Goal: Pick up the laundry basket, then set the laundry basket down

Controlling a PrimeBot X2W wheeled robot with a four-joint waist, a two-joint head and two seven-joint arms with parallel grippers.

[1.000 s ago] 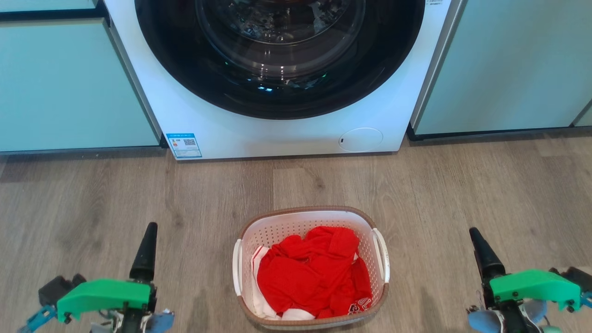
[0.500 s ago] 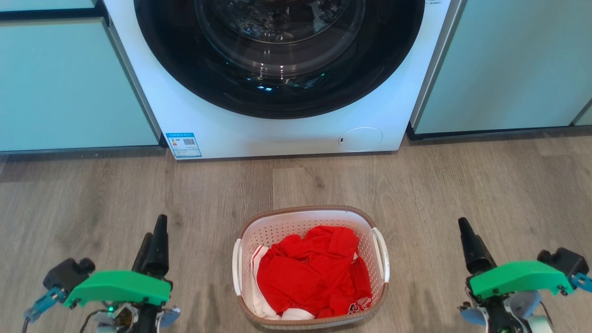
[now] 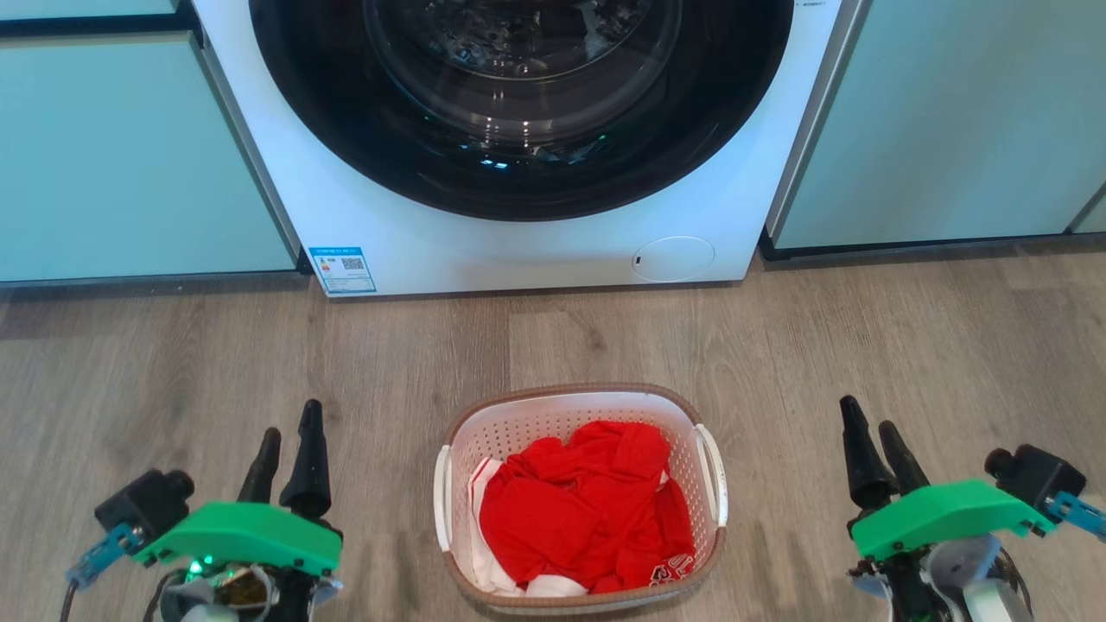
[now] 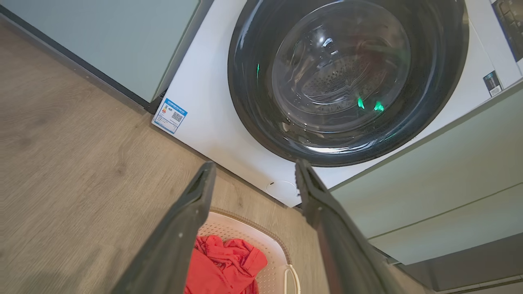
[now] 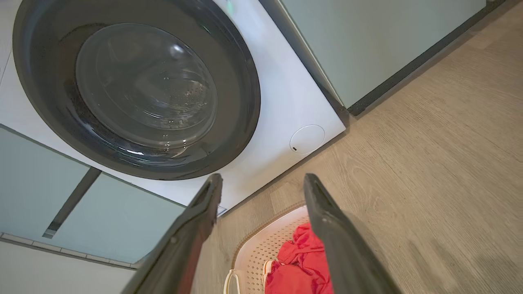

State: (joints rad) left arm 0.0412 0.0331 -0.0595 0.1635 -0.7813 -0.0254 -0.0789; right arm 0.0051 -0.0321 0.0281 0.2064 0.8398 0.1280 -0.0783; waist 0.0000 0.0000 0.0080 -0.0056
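Washing machine (image 3: 536,250): landmark. Laundry basket (image 3: 570,393): on the floor in front of the machine, centred on its door, long axis parallel to the machine's front, red clothes inside. Left gripper (image 3: 290,421), right gripper (image 3: 867,415): same distance out from the machine, basket between them, equally near its side handles; fingers parted, holding nothing.

A grey-brown wood-grain floor (image 3: 173,363) runs up to a white front-loading washing machine (image 3: 518,250) with a dark, round glass door (image 3: 518,86) that catches reflections. Pale mint-green cabinet fronts (image 3: 121,155) flank it on both sides. A blue label (image 3: 343,270) sits at the machine's lower left corner.
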